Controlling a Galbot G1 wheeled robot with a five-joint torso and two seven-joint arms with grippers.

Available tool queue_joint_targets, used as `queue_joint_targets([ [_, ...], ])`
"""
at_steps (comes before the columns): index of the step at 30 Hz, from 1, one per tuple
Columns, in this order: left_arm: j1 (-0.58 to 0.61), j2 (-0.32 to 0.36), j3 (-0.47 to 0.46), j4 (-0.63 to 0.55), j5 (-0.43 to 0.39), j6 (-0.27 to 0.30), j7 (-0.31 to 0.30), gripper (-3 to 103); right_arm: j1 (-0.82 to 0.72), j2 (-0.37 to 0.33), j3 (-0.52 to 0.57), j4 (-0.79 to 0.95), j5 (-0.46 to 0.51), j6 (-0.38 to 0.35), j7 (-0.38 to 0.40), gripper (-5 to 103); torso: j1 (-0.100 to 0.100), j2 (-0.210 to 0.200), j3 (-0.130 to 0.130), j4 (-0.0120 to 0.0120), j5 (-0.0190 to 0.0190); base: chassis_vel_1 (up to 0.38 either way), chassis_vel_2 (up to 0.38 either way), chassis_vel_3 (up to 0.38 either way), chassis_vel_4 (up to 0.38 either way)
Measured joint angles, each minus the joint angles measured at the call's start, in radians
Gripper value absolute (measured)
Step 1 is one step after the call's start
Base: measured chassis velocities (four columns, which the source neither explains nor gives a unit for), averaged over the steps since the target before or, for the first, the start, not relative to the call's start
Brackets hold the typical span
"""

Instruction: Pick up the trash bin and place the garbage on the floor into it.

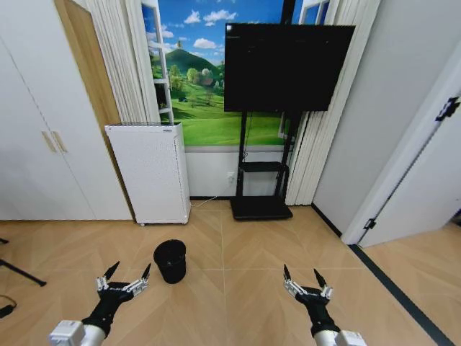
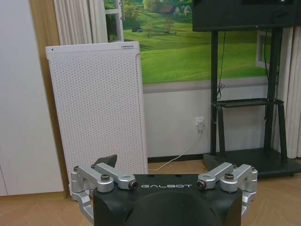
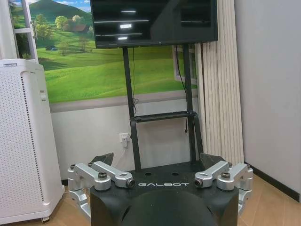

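Both arms reach forward well above the floor (image 1: 238, 288), left pincer (image 1: 127, 275) and right pincer (image 1: 303, 277) spread wide, released. The trash bin (image 1: 170, 260) stands upright just beside the left pincer. The wrist views show a wall socket (image 2: 200, 124).

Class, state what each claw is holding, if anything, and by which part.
Nothing is held: the left claw and right claw are open above the floor, apart from the trash bin.

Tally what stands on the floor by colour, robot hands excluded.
Black: 3, the trash bin, the TV stand and the tripod
White: 1, the perforated appliance
Total: 4
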Motion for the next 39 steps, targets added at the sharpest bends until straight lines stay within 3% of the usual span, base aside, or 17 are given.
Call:
queue_joint_targets([
  [11,0.0,0.0,0.0,0.0,0.0,0.0,0.0,100,0.0,0.0,0.0,0.0,0.0,0.0,0.0,100,-0.001,0.0,0.0,0.0,0.0,0.188,-0.203,-0.179,0.193],
  [26,0.0,0.0,0.0,0.0,0.0,0.0,0.0,100,-0.001,0.0,0.0,0.0,0.0,0.0,0.0,100,-0.001,0.001,-0.001,0.0002,-0.0002,0.338,-0.234,-0.343,0.238],
  [30,0.0,0.0,0.0,0.0,0.0,0.0,0.0,100,-0.001,0.0,0.0,0.0,0.0,0.0,0.0,100,-0.001,0.001,0.0,-0.0006,-0.0004,0.037,-0.011,-0.129,0.05],
  [39,0.0,0.0,0.0,0.0,0.0,0.0,0.0,100,0.0,0.0,0.0,0.0,0.0,0.0,0.0,100,0.001,0.0,0.0,0.0002,0.0005,-0.085,0.017,0.064,-0.018],
])
